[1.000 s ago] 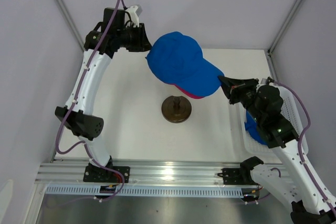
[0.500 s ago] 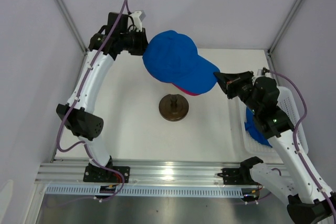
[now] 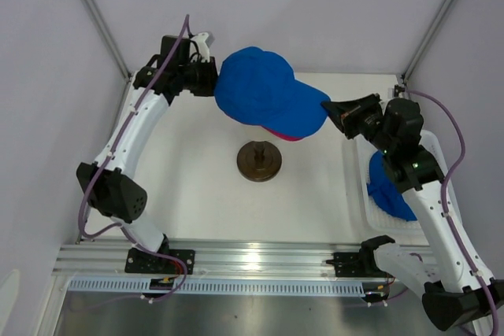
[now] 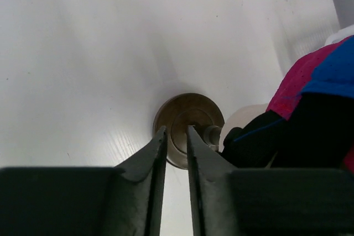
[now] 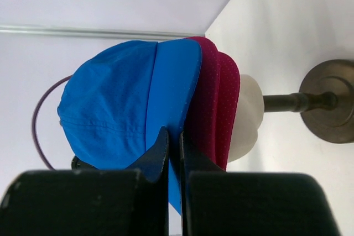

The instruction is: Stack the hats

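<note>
we see the right gripper [image 5: 173, 135] pinched tight on the brim of 1 blue cap [image 3: 264, 96], which sits over the pink cap [image 5: 213, 98] on the mannequin head [image 5: 247, 115]. the left gripper [image 4: 176, 132] is a narrow slit apart, empty. a 2nd blue cap [image 3: 391, 194] lies in the basket [image 3: 376, 218].

Blue cap [image 5: 110, 114] over pink cap [image 5: 213, 100]

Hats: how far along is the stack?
Done: pink cap on the mannequin head, one blue cap over it. In hand: right tool shut on that cap's brim; left tool by its back, gripping nothing. Left: second blue cap sits in the white basket.
</note>
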Robot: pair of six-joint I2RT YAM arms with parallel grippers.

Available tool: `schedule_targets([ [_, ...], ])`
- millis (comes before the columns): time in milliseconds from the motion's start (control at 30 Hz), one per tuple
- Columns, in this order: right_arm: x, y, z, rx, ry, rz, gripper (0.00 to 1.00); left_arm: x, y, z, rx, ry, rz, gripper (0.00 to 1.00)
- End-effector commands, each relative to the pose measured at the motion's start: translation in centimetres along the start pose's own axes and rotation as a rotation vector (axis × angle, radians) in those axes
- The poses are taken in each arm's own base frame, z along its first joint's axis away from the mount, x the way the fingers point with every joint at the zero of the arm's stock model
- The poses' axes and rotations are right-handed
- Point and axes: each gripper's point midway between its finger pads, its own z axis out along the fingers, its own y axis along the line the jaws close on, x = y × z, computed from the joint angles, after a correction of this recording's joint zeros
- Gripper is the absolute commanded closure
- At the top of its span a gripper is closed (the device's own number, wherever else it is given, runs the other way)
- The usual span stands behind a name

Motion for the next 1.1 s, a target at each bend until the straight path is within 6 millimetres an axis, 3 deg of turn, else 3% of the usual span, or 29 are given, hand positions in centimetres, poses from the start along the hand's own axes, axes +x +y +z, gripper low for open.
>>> schedule_targets([
  [0, 0.3, -5.8, 0.7, 0.208, 0.086, -0.149, 1.0, -2.8, 0.5, -3.6, -0.003, -0.14, -0.027, 0.75],
  [167, -0.9, -5.3, 2.5, 0.2, 0.171, -0.2, 1.0, -5.4, 1.3, -8.7, -0.007, -0.279, -0.078, 0.37],
  [233, -1.5, -4.7, 2.9, 0.194, 0.172, -0.202, 1.0, -5.4, 1.5, -9.9, -0.018, -0.308, -0.077, 0.3],
  [267, -1.6, -4.8, 3.4, 0.2, 0.175, -0.201, 1.0, -5.8, 1.5, -11.5, -0.027, -0.346, -0.071, 0.24],
  [333, -2.1, -4.6, 3.8, 0.19, 0.175, -0.202, 1.0, -5.3, 1.6, -12.1, -0.028, -0.356, -0.074, 0.2],
  [367, -2.2, -4.7, 4.0, 0.19, 0.175, -0.2, 1.0, -5.6, 1.2, -13.5, -0.027, -0.389, -0.063, 0.18],
  [567, -3.6, -4.2, 5.5, 0.143, 0.227, -0.216, 1.0, -4.6, -0.4, -13.1, 0.082, -0.386, -0.072, 0.19],
  [733, -3.9, -4.5, 7.3, 0.138, 0.332, -0.273, 1.0, -3.6, 0.4, -11.3, 0.09, -0.369, -0.121, 0.21],
  [833, -3.8, -3.6, 7.8, 0.111, 0.379, -0.3, 1.0, -4.1, 0.2, -10.6, 0.123, -0.366, -0.134, 0.25],
  [1067, -4.3, -3.7, 9.3, 0.118, 0.439, -0.328, 1.0, -5.0, 0.1, -9.6, 0.154, -0.369, -0.149, 0.3],
])
